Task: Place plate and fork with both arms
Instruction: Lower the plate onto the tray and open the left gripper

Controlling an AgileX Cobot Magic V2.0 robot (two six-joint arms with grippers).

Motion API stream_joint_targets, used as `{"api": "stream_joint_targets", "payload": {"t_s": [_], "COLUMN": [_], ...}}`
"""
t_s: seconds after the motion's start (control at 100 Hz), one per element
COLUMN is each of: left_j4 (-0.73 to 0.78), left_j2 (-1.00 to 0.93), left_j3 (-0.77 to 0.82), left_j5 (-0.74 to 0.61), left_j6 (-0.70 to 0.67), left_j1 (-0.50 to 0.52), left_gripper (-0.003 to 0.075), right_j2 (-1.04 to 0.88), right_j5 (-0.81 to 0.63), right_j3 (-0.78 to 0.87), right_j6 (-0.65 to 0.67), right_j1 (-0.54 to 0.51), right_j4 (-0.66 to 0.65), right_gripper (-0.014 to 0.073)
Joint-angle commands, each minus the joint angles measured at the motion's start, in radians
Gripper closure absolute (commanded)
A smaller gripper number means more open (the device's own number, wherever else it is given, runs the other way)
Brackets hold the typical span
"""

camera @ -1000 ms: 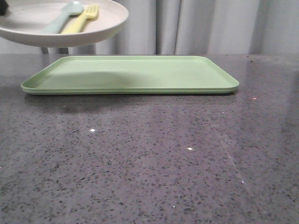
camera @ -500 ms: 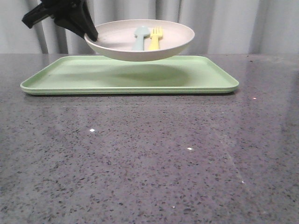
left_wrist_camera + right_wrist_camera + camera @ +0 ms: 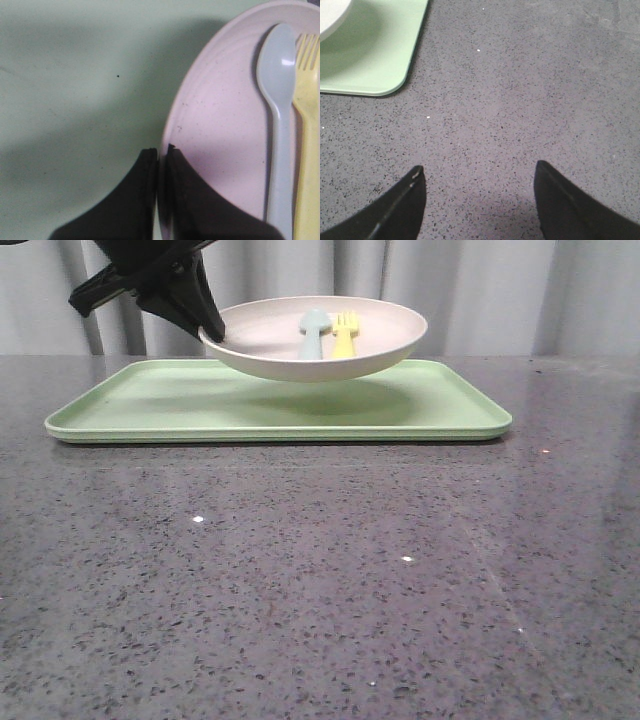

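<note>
Toward the back edge of the counter [image 3: 320, 580], left of its middle, the left gripper [image 3: 212, 332] has its fingers pinched tight on the rim of the plate [image 3: 262, 330], carrying it clear above the green tray [image 3: 140, 400], which lies flat along that back edge. Inside the plate the fork [image 3: 344, 335] lies beside a pale blue-green spoon [image 3: 314, 330], the two side by side and perhaps touching. The right gripper [image 3: 479, 197] hangs over bare counter toward the right edge, just off the tray's corner, its fingers spread wide and holding nothing. By the look of it the step in hand is the setting-down of the plate, about mid-way through. What comes next should be a level descent until the plate's base meets the tray, then a release of the rim; any tilt could send the fork sliding. After that the right arm would have to come in for the fork.
</note>
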Motion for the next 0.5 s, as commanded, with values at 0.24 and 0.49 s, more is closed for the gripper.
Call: {"api": "stream_joint_targets", "payload": {"t_s": [0.24,0.49], "left_j4": [0.0,0.0], "left_j2": [-0.017,-0.008], "left_j3": [-0.034,-0.034], "left_j5": [-0.006,-0.003], "left_j6": [-0.033,-0.034], "left_j1": [-0.007,-0.007], "left_gripper": [0.0741,0.0741], "right_j2": [0.007,0.007], "right_j5": [-0.061,-0.06], "right_j3": [-0.03,-0.03], "right_j6": [-0.01,-0.01], "right_j1": [0.002,0.002], "right_j4": [0.002,0.002], "right_gripper": [0.0125,0.0125]}}
